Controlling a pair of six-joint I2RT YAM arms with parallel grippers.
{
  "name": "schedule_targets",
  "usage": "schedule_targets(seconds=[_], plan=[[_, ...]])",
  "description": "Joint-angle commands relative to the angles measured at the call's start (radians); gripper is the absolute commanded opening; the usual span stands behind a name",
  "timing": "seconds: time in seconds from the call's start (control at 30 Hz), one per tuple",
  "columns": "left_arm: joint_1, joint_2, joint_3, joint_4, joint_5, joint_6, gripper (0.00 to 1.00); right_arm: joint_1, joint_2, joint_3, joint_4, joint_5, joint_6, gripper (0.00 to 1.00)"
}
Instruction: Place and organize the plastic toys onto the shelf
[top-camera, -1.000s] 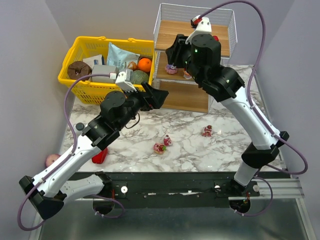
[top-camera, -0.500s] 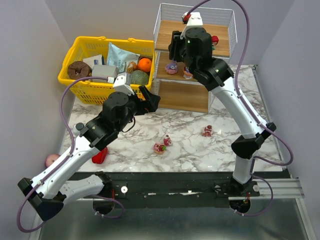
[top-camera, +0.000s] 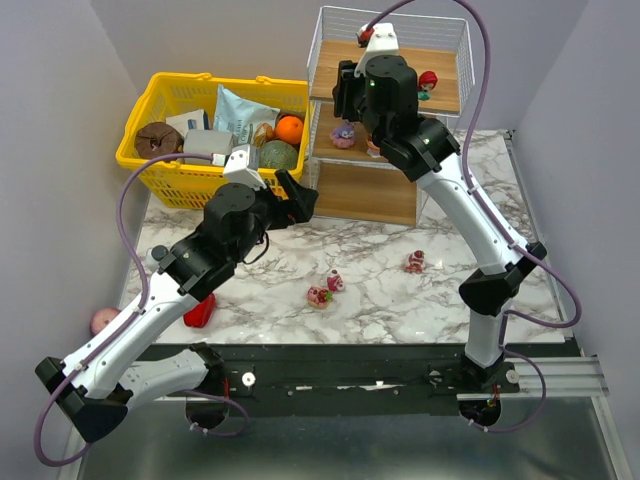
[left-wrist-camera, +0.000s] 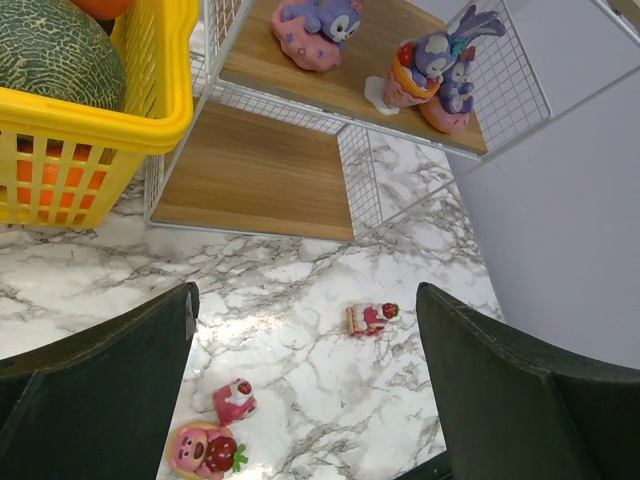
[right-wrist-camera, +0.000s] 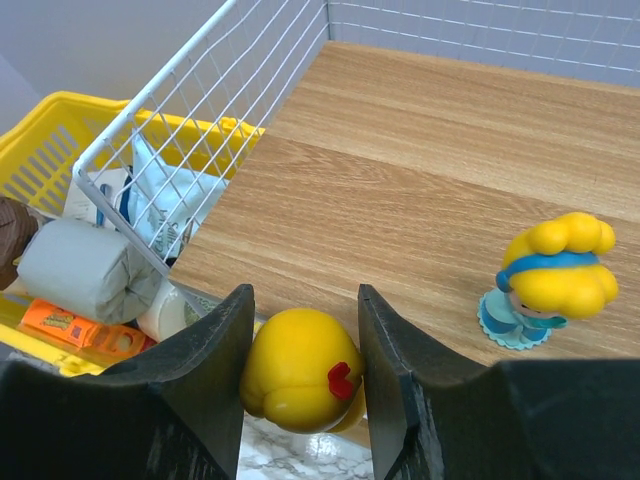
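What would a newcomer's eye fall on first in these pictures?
The right gripper holds a yellow-headed toy at the shelf's top board, near a blonde doll in blue standing there. The yellow basket, crammed with groceries, sits left of the shelf, and three pink toys lie loose on the marble table.

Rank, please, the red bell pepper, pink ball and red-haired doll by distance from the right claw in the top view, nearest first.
From the right claw:
1. Red-haired doll, top shelf board.
2. Red bell pepper, near-left on the table.
3. Pink ball, left, off the table.
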Motion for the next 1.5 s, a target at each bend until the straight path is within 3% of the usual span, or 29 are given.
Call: schedule_targets(seconds=[0.0, 0.37, 1.0, 1.47], plan=[[0.011, -0.023, 0.007, -0.016, -0.035, 0.014, 0.98, 0.001, -0.002, -0.001, 0.094, 0.019, -0.015, 0.31], [0.021, -0.020, -0.001, -0.010, -0.026, 0.011, 0.98, 0.001, 0.014, -0.013, 0.125, 0.032, -0.027, 0.33], [0.035, -0.031, -0.011, -0.013, -0.023, 0.005, 0.98, -0.014, 0.105, 0.011, 0.138, 0.022, -0.029, 0.49], [0.050, -0.041, -0.027, -0.016, -0.019, 0.005, 0.98, -0.022, 0.160, 0.016, 0.189, 0.051, -0.072, 0.53]])
